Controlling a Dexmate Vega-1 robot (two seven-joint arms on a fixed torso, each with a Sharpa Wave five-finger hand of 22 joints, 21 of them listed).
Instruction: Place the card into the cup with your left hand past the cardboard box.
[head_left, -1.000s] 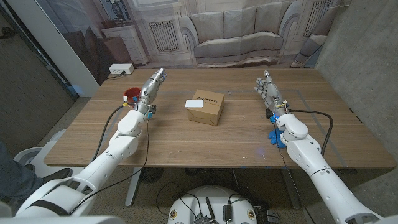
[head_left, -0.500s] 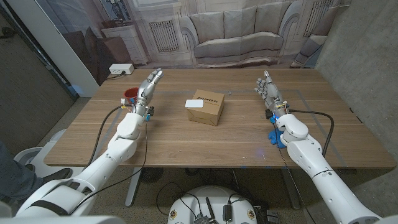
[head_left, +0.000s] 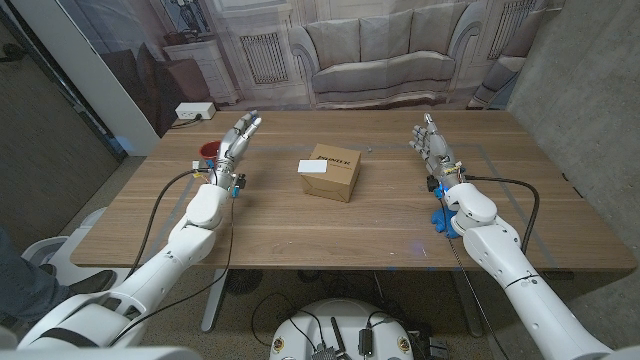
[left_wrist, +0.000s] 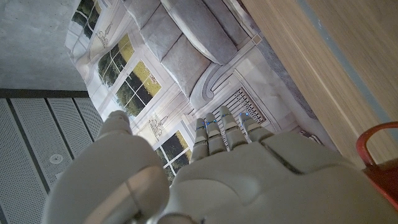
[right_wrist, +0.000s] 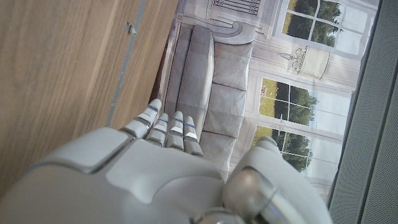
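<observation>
A white card (head_left: 313, 167) lies on top of the small cardboard box (head_left: 338, 178) at the table's middle. The red cup (head_left: 210, 151) stands near the table's far left edge; its rim (left_wrist: 378, 148) also shows in the left wrist view. My left hand (head_left: 238, 138) hovers just right of the cup, fingers stretched out straight and apart, holding nothing; the left wrist view looks along the palm of this hand (left_wrist: 217, 180). My right hand (head_left: 430, 140) stands upright at the right side, fingers extended and empty. Its palm (right_wrist: 155, 180) fills the lower part of the right wrist view.
A blue object (head_left: 441, 218) sits on the table by my right forearm. A printed sofa backdrop (head_left: 380, 50) hangs behind the table's far edge. A white box (head_left: 195, 111) rests on the table at the far left corner.
My left hand and forearm have drifted a little to the left, closer to the red cup. The card, box and right hand have not moved.
</observation>
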